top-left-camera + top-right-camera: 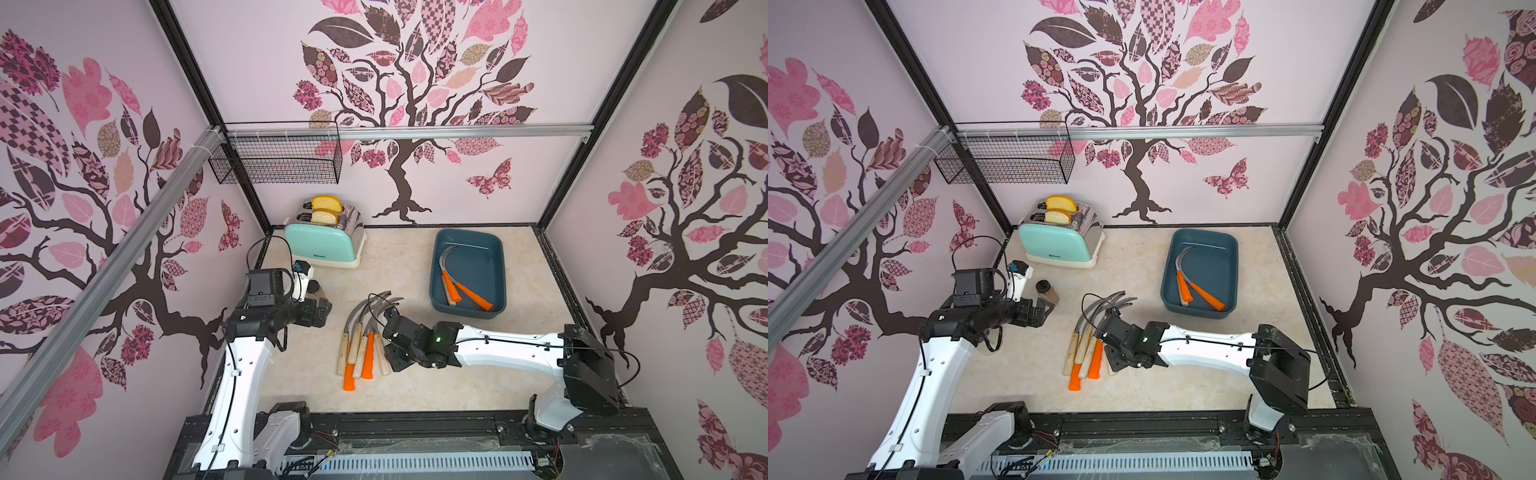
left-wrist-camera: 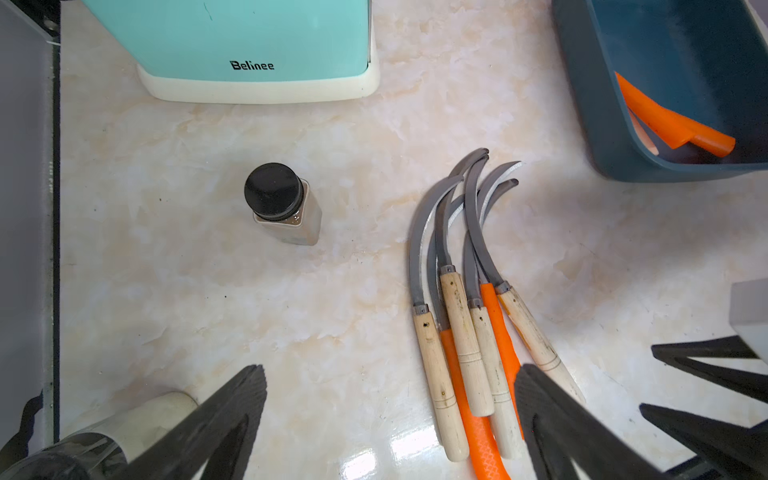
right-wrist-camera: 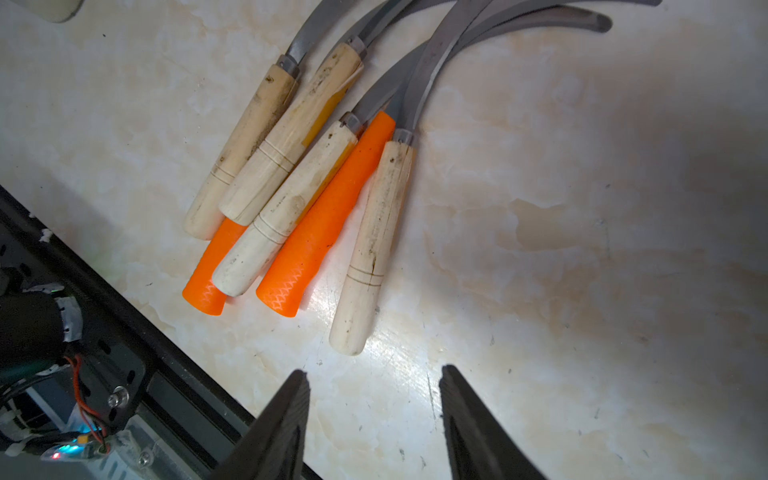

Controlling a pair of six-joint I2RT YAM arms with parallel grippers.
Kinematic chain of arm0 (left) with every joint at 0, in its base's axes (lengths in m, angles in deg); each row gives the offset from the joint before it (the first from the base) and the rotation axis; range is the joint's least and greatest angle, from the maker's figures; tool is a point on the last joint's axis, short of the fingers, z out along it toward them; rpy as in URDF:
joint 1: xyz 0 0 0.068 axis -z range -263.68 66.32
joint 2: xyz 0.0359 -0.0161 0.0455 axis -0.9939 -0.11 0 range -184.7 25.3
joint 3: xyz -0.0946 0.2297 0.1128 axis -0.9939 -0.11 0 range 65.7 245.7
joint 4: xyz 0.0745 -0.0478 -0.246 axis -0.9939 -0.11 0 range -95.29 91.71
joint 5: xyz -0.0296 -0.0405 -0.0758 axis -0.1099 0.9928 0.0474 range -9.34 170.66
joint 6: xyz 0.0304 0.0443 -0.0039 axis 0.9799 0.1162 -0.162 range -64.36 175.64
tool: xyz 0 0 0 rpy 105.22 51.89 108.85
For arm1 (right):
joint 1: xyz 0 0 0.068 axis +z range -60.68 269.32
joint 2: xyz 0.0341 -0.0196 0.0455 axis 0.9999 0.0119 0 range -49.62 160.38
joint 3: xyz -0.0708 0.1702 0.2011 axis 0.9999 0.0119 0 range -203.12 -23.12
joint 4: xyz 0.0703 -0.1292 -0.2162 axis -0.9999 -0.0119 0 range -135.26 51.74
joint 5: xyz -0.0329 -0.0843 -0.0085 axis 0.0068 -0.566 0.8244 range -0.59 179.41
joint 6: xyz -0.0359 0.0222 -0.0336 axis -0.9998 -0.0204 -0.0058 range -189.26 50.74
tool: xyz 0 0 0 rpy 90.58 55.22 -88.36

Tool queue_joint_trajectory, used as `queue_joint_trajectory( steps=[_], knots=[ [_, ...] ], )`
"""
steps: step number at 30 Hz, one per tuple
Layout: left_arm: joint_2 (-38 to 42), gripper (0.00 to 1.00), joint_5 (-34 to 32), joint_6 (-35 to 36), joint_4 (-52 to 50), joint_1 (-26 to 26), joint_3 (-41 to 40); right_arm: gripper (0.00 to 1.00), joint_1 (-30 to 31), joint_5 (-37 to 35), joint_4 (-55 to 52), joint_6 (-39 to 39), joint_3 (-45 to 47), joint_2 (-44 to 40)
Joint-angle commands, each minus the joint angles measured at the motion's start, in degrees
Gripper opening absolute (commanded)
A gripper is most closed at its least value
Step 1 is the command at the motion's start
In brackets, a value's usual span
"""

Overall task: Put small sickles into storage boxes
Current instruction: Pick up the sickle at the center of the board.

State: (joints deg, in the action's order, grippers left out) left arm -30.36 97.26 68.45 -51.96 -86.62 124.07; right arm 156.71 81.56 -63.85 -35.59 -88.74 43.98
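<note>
R gripper jaws apart, empty | L gripper likewise | marble tabletop | tree-decal walls

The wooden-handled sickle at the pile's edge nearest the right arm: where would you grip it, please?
Probably mid-handle on that sickle, from above with the right pincer spanning its width: it lies flat, bare table on one side, an orange handle close on the other, and its blade crosses the others.

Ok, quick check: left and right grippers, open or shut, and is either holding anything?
Left gripper: open, holding nothing.
Right gripper: open, holding nothing, close to the loose sickles on the table.
</note>
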Motion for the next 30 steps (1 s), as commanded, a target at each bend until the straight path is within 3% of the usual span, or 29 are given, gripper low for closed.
queue_joint_trajectory(
  steps=[1, 7, 17, 30],
  knots=[
    [0.49, 0.98, 0.53, 1.58, -0.94, 0.28, -0.66, 0.56, 0.37, -4.08, -1.60, 0.06, -1.58, -0.73],
    [-0.58, 0.98, 1.24, 2.03, -1.39, 0.29, -0.55, 0.57, -0.13, -8.49, -5.64, -2.26, -3.12, -2.60],
    [-3.34, 0.98, 2.52, 1.77, -1.26, 0.23, 2.64, 0.56, -2.57, -5.86, -5.42, -1.81, -1.50, -6.28],
    [-2.61, 0.98, 1.43, 2.82, -0.57, 0.28, 1.23, 0.56, -3.06, -0.39, -4.83, -1.77, -4.25, -2.39]
  ],
)
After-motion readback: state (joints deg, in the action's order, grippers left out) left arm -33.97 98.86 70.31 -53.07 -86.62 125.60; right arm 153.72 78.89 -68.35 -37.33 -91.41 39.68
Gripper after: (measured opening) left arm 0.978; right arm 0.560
